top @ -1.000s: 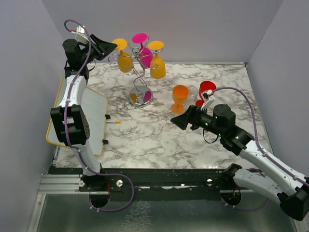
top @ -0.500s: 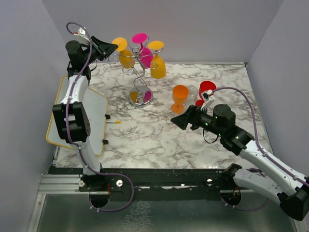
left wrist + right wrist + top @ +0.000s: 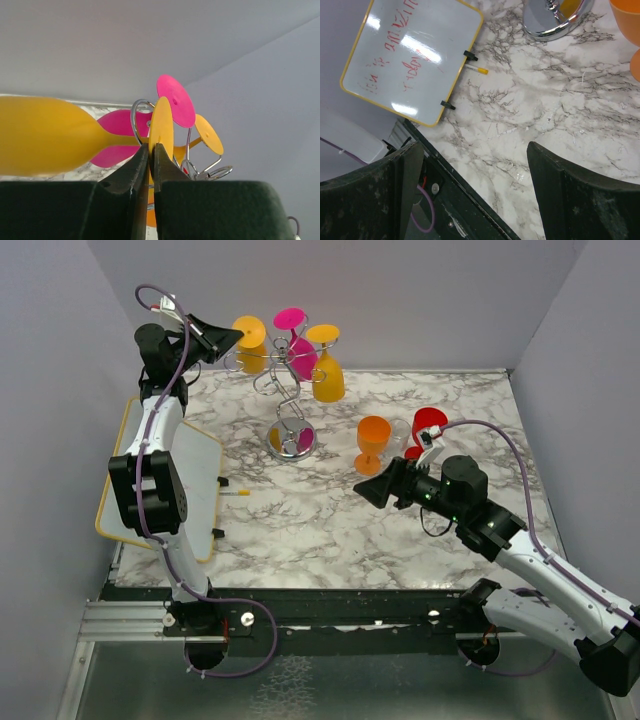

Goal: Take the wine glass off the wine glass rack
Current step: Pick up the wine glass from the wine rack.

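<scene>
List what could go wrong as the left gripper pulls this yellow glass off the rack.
1. The left gripper pinches only the thin edge of the foot of the yellow glass, so the bowl may swing or slip out.
2. The stem looks threaded through the wire of the rack; a crooked pull could drag or tip it.
3. The pink glass hangs right beside it and could get knocked.

Left tool [image 3: 151,149] raised, pinched, right tool [image 3: 476,148] also raised (gaping)

Robot lab cell: plain grey walls [image 3: 400,300] right behind the left claw [image 3: 238,337], marble-print table [image 3: 320,530] and whiteboard [image 3: 205,465] below it, aluminium mounting rail [image 3: 120,618].
</scene>
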Tool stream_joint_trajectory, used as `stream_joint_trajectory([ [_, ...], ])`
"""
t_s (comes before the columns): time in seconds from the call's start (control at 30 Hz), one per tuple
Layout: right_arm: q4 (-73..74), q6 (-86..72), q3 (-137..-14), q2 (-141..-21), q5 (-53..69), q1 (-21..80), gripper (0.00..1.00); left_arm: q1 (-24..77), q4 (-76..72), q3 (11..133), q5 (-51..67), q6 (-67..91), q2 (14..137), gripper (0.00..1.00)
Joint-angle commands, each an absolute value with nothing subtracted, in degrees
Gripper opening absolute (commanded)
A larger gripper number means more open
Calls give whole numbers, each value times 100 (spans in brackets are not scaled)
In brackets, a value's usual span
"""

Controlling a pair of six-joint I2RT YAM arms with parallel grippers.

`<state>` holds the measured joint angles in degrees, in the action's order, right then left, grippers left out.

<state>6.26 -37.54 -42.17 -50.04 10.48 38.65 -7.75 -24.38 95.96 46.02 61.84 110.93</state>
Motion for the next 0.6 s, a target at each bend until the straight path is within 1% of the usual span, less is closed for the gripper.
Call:
stream_joint_trajectory([
  [0.0, 732, -3838, -4388, -4961, 905, 3869, 90, -755, -2562, 9518, 4667, 6351, 10964, 4],
  [0.13, 732, -3850, -4390, -4966, 889, 3872, 90, -755, -2566, 9504, 4597, 6600, 10928, 0],
  [0.57, 846, -3893, -4364, -4936, 748, 3867, 90, -760, -2600, 9390, 4123, 7801, 10719, 0],
])
